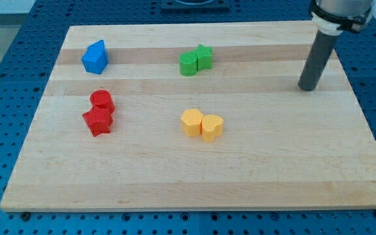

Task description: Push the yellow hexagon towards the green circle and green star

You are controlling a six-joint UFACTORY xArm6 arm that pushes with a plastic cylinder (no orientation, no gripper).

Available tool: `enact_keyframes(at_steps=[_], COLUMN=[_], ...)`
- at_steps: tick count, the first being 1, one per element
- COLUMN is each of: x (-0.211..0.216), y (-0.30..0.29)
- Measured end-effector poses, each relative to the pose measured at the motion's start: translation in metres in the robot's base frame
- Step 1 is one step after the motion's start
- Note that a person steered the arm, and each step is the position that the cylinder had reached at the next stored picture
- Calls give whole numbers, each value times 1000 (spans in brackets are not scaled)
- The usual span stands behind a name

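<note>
Nearest the view's bottom the wooden board [194, 183] is bare wood. Next up, approx mid-board, sits the yellow pair: the yellow hexagon [192, 122] on the view's left, touching a yellow heart-ish block [212, 127] on its right. Over at the view's left, same depth or a bit farther, a red star [98, 121] w/ a red cylinder [102, 100] touching it just behind. Farther back, my tip [307, 87] rests on the board at the view's right, well apart from every block; it's a plain dark rod, no jaws, nothing held, touching no block. The yellow hexagon lies to the view's left of the tip and nearer the bottom. Beyond that, toward the view's top, the green circle [188, 64] and green star [203, 57] stand touching, circle on the left, star on the right, roughly straight up from the hexagon w/ clear wood between. Top left: a blue cube w/ a blue triangle touching it just behind.
</note>
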State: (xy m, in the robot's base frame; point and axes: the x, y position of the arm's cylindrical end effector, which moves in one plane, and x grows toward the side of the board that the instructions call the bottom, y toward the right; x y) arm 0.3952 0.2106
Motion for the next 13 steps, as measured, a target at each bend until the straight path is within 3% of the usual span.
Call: enact_keyframes(at_steps=[2,3,5,6,8,10,13], x=[1,34,146,173,166,130,67], y=[0,0,-10,-40,-138,-207,-221])
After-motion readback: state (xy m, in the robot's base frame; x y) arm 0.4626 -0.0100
